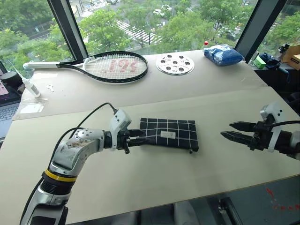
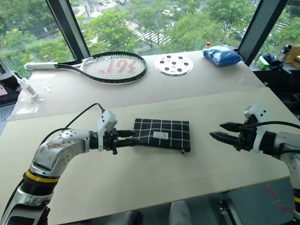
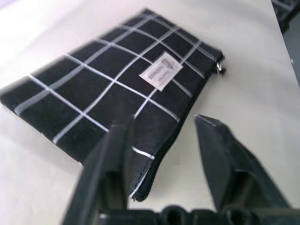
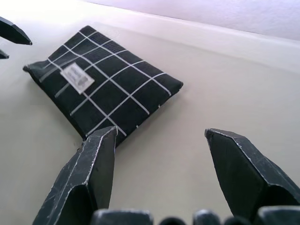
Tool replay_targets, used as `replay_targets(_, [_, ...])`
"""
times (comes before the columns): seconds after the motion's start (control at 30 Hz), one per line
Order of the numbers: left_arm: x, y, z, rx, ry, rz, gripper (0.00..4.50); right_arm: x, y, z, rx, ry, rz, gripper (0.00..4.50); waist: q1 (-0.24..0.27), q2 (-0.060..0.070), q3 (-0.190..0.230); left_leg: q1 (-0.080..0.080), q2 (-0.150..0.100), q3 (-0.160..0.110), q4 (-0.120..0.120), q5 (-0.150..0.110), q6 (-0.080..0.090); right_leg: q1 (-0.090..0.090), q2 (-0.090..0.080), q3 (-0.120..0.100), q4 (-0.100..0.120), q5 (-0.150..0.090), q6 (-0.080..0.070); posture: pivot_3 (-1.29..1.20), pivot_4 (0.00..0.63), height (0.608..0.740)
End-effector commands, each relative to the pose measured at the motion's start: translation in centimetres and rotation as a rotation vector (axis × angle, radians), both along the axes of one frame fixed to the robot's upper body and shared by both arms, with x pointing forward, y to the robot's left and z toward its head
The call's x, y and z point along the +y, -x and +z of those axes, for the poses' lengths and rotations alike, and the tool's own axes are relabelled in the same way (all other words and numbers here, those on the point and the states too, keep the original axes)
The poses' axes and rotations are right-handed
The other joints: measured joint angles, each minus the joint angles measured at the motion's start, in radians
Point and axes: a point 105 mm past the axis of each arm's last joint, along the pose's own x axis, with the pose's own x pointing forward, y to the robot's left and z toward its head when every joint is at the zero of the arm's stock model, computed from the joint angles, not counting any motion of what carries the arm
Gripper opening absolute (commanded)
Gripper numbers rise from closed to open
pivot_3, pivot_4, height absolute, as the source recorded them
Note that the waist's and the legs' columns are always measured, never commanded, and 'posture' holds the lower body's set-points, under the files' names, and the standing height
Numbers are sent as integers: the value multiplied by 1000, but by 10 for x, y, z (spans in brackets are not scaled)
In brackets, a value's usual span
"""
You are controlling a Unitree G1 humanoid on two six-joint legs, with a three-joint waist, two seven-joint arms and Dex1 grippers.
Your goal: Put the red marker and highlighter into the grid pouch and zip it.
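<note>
Both arms come in from the near edge. Left gripper sits at the left short end of the grid pouch, fingers apart and straddling that end's near corner; in its wrist view nothing is pinched. Reads as a release, or a brace on the end away from the zipper pull. Right gripper hangs over bare table, well to the right of the pouch, jaws spread and empty, aimed back at it.

Largest to smallest:
- table: pouch lies flat mid-table, long side left-right, label up.
- tennis racket, perforated metal disc and blue bag are on the far side, well out of the work area.
- pouch: zipper runs along the near long edge and looks closed as far as I can tell; pull cord dangles at the near right corner, the side the right gripper faces.
- Red marker and highlighter: not on the table; my guess is they're inside.

Judgement: task at or near done.
</note>
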Motion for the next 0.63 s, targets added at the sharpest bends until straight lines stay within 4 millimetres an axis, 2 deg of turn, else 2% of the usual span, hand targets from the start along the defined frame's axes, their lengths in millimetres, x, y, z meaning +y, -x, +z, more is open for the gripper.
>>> replay_targets(0.03, [7, 3, 15, -29, 1, 9, 3919, 0, -4, 12, -64, 40, 5, 3367, 1, 0, 0, 0, 0, 0, 0, 0, 0, 0, 0, 0, 0, 0, 0, 0, 150, 740])
replay_targets(0.1, [12, 4, 34, -19, 95, 25, 4479, -4, -7, 16, -78, 37, -12, 3367, 2, 0, 0, 0, 0, 0, 0, 0, 0, 0, 0, 0, 0, 0, 0, 0, 150, 740])
replay_targets(0.2, [32, 2, 64, -20, 285, 89, 4479, -10, -12, 22, -101, 15, -37, 3367, 1, 0, 0, 0, 0, 0, 1, 0, 0, 0, 0, 0, 0, 0, 0, 0, 150, 740])
replay_targets(0.27, [50, 0, 72, -46, 358, 151, 4479, -14, -15, 25, -112, -11, -54, 3367, 1, 0, 0, 1, 0, 0, 0, 0, 0, 0, 0, 0, 0, 0, 0, 0, 150, 740])
replay_targets(0.37, [92, -12, 63, -91, 373, 410, 4479, -19, -19, 23, -120, -58, -69, 3367, -3, 1, 0, 2, 0, 0, -1, 0, 0, 0, 0, 0, 0, 0, 0, 0, 150, 740])
replay_targets(0.43, [118, -11, 47, -90, 336, 575, 4479, -20, -25, 17, -115, -88, -80, 3367, -6, 1, 0, 3, 1, 1, -1, 0, 0, 0, 0, 0, 0, 0, 0, 0, 150, 740])
replay_targets(0.57, [142, 7, 28, -26, 368, 675, 4479, -12, -38, 6, -103, -126, -86, 3367, -2, 1, 0, 4, 1, 2, -1, -1, 0, 0, 0, 0, 0, 0, -1, 0, 150, 740])
replay_targets(0.63, [152, 11, 25, -52, 373, 732, 4479, -7, -43, 5, -104, -139, -82, 3367, -2, 1, 0, 4, 1, 2, -1, -1, 0, 0, 0, 0, 0, 0, -1, 0, 150, 740])
